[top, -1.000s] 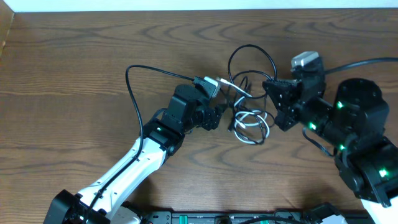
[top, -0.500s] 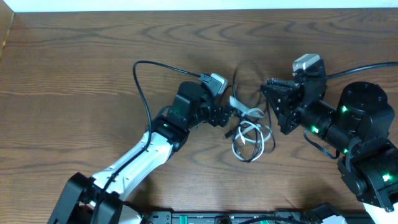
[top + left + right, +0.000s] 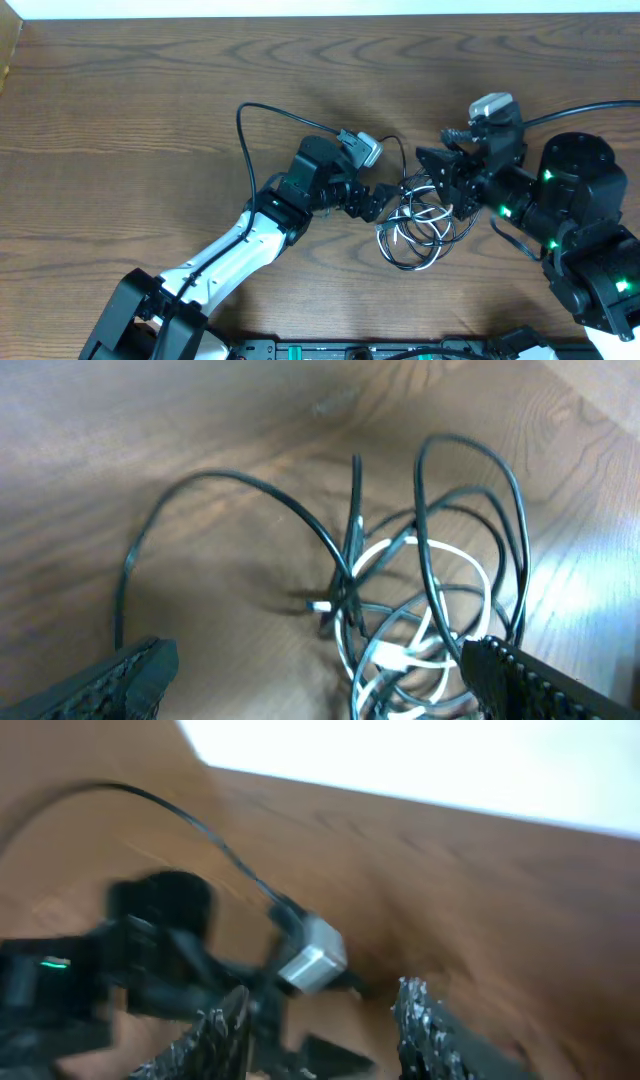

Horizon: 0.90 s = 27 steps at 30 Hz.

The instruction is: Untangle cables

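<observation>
Cables lie knotted mid-counter. Left hand is wide open, empty, just left of them. Right hand sits beside, half open, seemingly empty (blurry). Grip-choosing step, I'd say: next pinch one loop, pull.

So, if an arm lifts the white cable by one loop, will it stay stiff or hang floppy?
Probably floppy: the white cable lies in loose, curved loops. It would likely not come up alone, since black cables cross through those loops. All look thin and light, so they may slide on the table.
</observation>
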Tool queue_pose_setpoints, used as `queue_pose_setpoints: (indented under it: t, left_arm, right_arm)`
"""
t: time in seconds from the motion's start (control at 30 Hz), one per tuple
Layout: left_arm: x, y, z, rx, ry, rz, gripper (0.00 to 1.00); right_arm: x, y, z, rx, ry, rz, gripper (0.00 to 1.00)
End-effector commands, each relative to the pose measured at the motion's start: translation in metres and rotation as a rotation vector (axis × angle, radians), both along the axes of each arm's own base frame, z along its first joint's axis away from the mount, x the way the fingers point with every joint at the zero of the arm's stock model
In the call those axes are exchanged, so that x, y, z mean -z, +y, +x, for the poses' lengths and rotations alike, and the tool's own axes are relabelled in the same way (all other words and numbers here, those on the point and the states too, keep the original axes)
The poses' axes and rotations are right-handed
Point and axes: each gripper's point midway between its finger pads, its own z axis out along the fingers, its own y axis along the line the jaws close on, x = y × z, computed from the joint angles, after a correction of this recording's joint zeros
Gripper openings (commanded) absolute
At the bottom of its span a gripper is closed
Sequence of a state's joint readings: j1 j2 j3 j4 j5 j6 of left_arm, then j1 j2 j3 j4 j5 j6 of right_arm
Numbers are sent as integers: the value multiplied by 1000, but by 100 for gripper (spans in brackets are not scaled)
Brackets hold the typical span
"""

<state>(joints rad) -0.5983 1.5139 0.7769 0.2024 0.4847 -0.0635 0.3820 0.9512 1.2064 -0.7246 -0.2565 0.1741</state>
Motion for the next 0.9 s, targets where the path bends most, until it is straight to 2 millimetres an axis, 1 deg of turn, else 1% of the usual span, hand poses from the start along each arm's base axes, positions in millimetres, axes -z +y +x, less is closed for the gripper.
queue_pose_setpoints:
  t: [0.0,0.03,0.07,0.1,0.13,0.2,0.27,0.43,0.53,0.6,0.7,0.8,0.87]
  left_arm:
    - [-1,-3,-4,25,21,-2,95]
    - [2,-1,-6,25,33,6,95]
    - [5,0,-8,28,44,19,95]
    - [9,2,-10,35,44,37,95]
    - [11,3,-10,36,41,51,95]
    - [16,9,-8,17,36,85,95]
    - [19,13,-3,-9,21,114,95]
    - [20,16,0,-25,7,131,95]
    - [22,16,0,-16,1,140,95]
    - [28,16,0,8,-15,164,90]
    - [46,19,3,0,-1,208,86]
    - [65,25,8,-31,15,256,84]
    - [71,25,8,-30,28,263,84]
  right_arm:
    - [19,-54,19,338,59,-117,48]
    - [31,-71,20,447,108,-144,53]
    - [44,-86,19,543,161,-172,56]
    - [55,-94,18,600,209,-191,60]
    - [63,-96,17,622,242,-198,63]
    - [79,-93,20,635,309,-206,69]
    - [92,-87,24,632,360,-207,72]
    - [127,-74,37,626,482,-226,73]
    - [148,-72,43,626,537,-275,74]
    - [162,-70,46,624,573,-307,74]
    - [183,-69,49,631,625,-341,74]
    - [197,-69,52,693,673,-319,74]
    - [202,-69,55,755,696,-277,73]
